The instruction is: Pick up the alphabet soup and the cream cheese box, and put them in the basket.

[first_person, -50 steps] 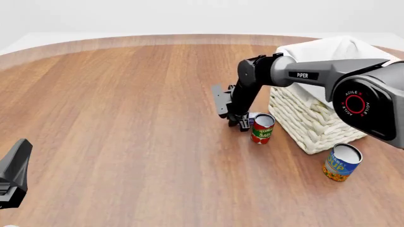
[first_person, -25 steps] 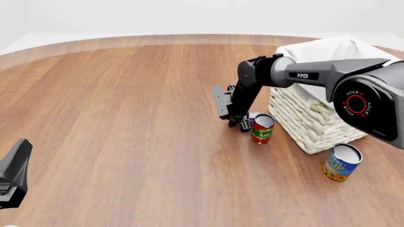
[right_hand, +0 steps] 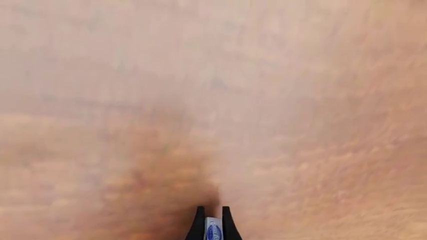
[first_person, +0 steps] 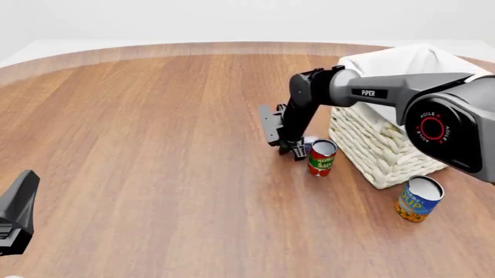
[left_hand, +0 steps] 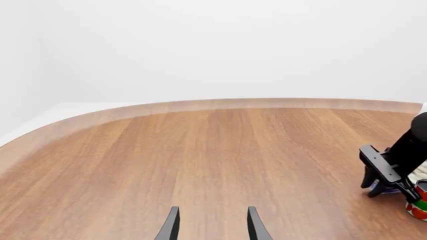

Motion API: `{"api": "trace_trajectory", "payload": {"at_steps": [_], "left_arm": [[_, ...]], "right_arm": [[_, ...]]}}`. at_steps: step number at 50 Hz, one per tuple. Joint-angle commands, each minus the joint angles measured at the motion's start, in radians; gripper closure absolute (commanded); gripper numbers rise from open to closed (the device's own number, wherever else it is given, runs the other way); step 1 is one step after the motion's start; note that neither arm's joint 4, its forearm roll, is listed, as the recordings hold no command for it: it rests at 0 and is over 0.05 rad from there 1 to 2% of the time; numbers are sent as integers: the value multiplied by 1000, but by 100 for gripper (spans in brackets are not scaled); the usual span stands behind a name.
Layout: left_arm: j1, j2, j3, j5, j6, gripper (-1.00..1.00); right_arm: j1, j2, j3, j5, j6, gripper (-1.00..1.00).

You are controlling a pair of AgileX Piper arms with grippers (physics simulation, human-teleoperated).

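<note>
The cream cheese box (right_hand: 213, 232) is a small blue and white box pinched between my right gripper's fingers (right_hand: 199, 222). In the front view my right gripper (first_person: 297, 149) points down at the table just left of the basket (first_person: 379, 145), with a sliver of the box (first_person: 310, 141) showing behind it. The alphabet soup (first_person: 418, 198) stands upright on the table in front of the basket, far from both grippers. My left gripper (left_hand: 212, 229) is open and empty; it sits low at the front left (first_person: 15, 211).
A red and green can (first_person: 321, 157) stands upright right beside my right gripper, between it and the basket wall. It also shows in the left wrist view (left_hand: 419, 207). The wooden table's curved far edge (left_hand: 220, 104) runs behind.
My right gripper has shifted slightly up and to the left with the box in its fingers. The left arm has not moved.
</note>
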Motion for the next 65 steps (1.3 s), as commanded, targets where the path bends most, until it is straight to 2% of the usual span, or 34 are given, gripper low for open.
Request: {"api": "trace_trajectory", "payload": {"at_steps": [1, 17, 31, 50, 58, 62, 65], "left_arm": [[0, 0, 0, 0, 0, -100], [0, 0, 0, 0, 0, -100], [0, 0, 0, 0, 0, -100], [0, 0, 0, 0, 0, -100], [0, 0, 0, 0, 0, -100], [0, 0, 0, 0, 0, -100], [0, 0, 0, 0, 0, -100]], "right_arm": [[9, -1, -36, 18, -4, 100], [15, 4, -52, 9, -17, 100], [24, -20, -68, 13, -3, 100], [20, -80, -14, -35, -6, 100], [51, -96, -28, -49, 72, 100], [50, -102, -26, -60, 80, 100], [64, -116, -20, -68, 108, 100]]}}
